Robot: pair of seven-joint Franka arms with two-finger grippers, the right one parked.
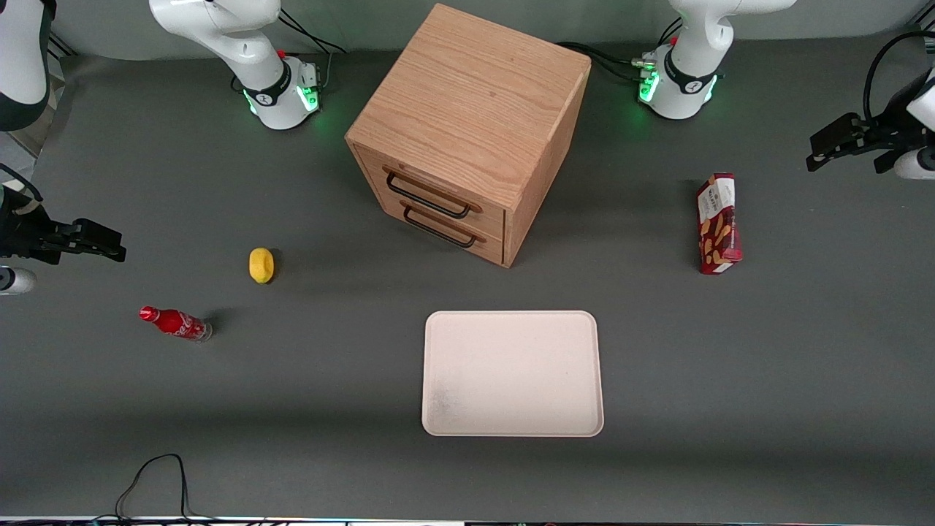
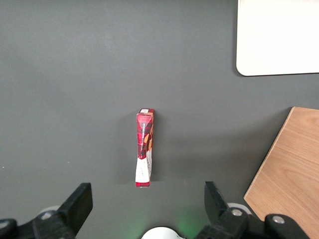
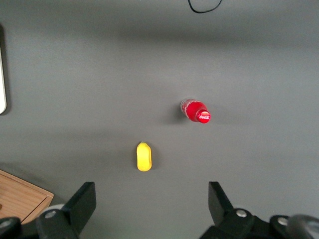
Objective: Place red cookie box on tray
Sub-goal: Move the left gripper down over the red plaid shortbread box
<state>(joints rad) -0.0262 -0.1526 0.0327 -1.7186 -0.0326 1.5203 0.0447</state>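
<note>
The red cookie box (image 1: 718, 223) stands upright on the dark table toward the working arm's end, beside the wooden cabinet. It also shows in the left wrist view (image 2: 144, 149), seen from above, narrow edge up. The cream-white tray (image 1: 511, 372) lies flat, nearer to the front camera than the cabinet, with nothing on it; one corner of it shows in the left wrist view (image 2: 279, 40). My left gripper (image 1: 818, 150) hangs high above the table, apart from the box and a little farther from the front camera. It is open and empty (image 2: 145, 199).
A wooden two-drawer cabinet (image 1: 467, 124) stands mid-table, drawers shut. A yellow lemon (image 1: 261, 264) and a small red soda bottle (image 1: 175, 323) lie toward the parked arm's end. A black cable (image 1: 153, 475) loops at the table's near edge.
</note>
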